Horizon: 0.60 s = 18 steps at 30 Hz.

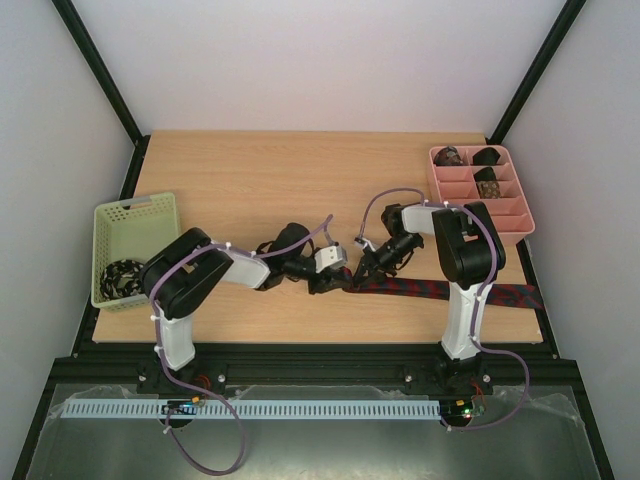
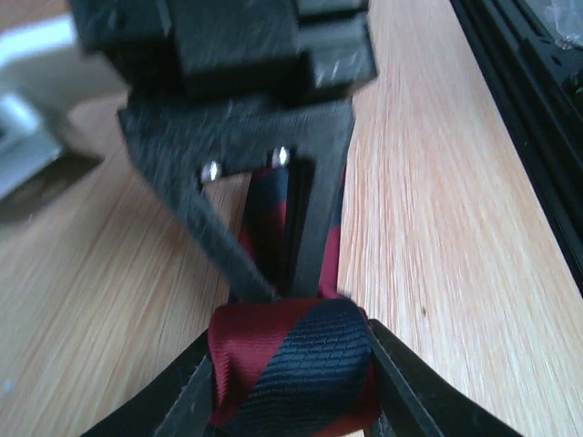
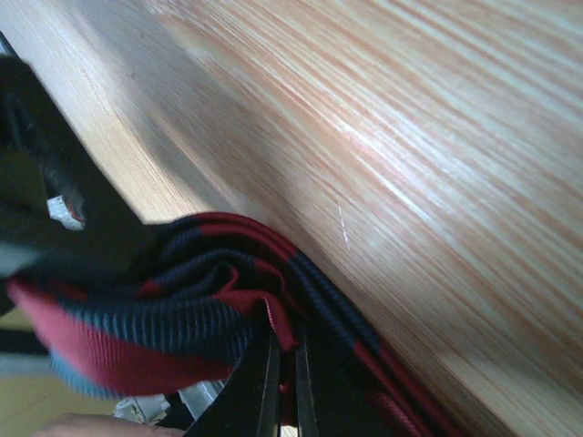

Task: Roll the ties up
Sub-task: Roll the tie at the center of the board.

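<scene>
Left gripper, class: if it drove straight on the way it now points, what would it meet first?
The left gripper clasps the rolled end of the striped tie; just beyond stands the right gripper, pinching the same tie. Probably that comes first, though depth is unclear.

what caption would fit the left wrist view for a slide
left claw grips the rolled end of the red-and-navy tie while right claw pinches its flat strip

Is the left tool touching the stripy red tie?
Touching. The left wrist view shows the left tool with its fingers pressed against both sides of the rolled tie.
</scene>
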Tool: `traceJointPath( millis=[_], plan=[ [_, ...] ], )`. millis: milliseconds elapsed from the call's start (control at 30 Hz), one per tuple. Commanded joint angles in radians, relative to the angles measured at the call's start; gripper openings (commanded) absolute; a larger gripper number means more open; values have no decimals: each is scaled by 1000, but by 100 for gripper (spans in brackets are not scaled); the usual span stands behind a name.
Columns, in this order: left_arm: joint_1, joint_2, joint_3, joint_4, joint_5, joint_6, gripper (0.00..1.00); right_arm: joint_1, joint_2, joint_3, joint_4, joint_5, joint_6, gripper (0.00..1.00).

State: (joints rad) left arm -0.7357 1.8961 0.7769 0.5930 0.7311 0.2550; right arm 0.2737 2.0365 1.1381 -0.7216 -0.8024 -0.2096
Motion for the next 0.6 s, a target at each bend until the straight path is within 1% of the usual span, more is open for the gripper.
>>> traceJointPath(
  millis=[0,100,267,333,433,533,567],
  plan=[
    [-52,28,72,53,-2,-17,38,-2,56,-11,65,234,-21,2],
    [-65,82,94,25,-34,4,38,-2,52,0,61,232,-17,3],
    [-73,147,102,-74,-119,96,39,-2,32,6,63,198,-8,6],
    [-72,159,94,-117,-173,128,38,-3,22,6,64,188,-5,7],
    [-69,154,78,-174,-196,180,34,-7,8,11,55,170,-5,9],
    [-65,131,49,-233,-210,225,31,-18,-13,26,15,167,-30,16],
    [-63,126,47,-257,-212,239,29,-22,-19,32,-3,171,-41,21]
  ],
)
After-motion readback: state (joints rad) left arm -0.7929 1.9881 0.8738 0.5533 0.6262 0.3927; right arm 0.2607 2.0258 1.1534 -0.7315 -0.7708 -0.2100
